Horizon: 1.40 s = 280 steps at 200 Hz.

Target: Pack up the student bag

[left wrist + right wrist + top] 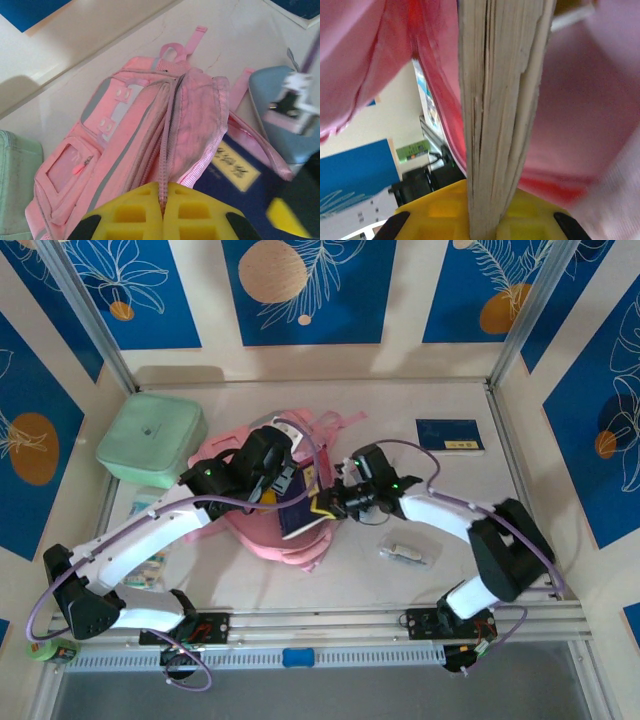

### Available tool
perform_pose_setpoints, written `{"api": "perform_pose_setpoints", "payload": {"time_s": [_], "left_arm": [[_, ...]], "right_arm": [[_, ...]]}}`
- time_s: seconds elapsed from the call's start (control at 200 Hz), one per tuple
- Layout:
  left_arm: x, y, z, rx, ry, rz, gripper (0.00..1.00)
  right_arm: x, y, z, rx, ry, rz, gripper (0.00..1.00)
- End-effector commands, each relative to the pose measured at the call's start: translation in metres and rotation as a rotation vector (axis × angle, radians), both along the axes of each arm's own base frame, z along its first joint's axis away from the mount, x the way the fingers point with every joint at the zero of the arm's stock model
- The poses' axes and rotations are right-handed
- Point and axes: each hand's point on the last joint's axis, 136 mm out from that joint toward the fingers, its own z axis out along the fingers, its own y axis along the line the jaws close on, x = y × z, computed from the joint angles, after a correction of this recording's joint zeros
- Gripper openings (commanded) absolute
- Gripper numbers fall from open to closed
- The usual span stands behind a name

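The student bag (265,532), a large soft pink fabric backpack with translucent front pockets and a pale grey patch, lies in the middle of the white table (380,415), between the two arms and just right of the mint-green square lidded box (152,440). The left gripper (162,194) has its yellow fingers (132,215) pressed together on the zipped rim of the main opening. In my judgement it pinches and lifts the fabric to hold the mouth open. The right gripper (485,212) is clamped on a thick book (500,100) with a dark blue cover and yellow label, gripping it across the covers with the page edges facing the wrist camera. Pink lining stands on both sides of the pages, so the book's far end is already inside the opening. From above, the book (298,515) lies tilted across the mouth of the bag with its near end outside. The step in hand appears to be sliding the book in. The bag (150,130) looks limp and creased, its upper panel slumping over the opening, and its straps lie loose on the table behind it. A second, thin dark blue booklet (450,433) lies well apart at the far right.
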Motion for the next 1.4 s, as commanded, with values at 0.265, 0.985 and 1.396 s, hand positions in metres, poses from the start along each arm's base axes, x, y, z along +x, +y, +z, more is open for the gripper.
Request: {"api": "perform_pose_setpoints", "payload": {"time_s": [0.265,0.985,1.396], "left_arm": [[0.008,0.013,0.06,-0.168,-0.126,0.094,0.0],[0.007,0.009,0.044,-0.189,-0.076,0.057,0.0],[0.008,0.008,0.036,-0.182,-0.048,0.063,0.0]], "right_arm": [[0.054,0.04,-0.027,-0.066,-0.088,-0.031,0.21],[-0.007,0.005,-0.053,-0.393,-0.169,-0.03,0.03],[0.078,0.037,-0.036,-0.374,-0.418,-0.218,0.0]]}}
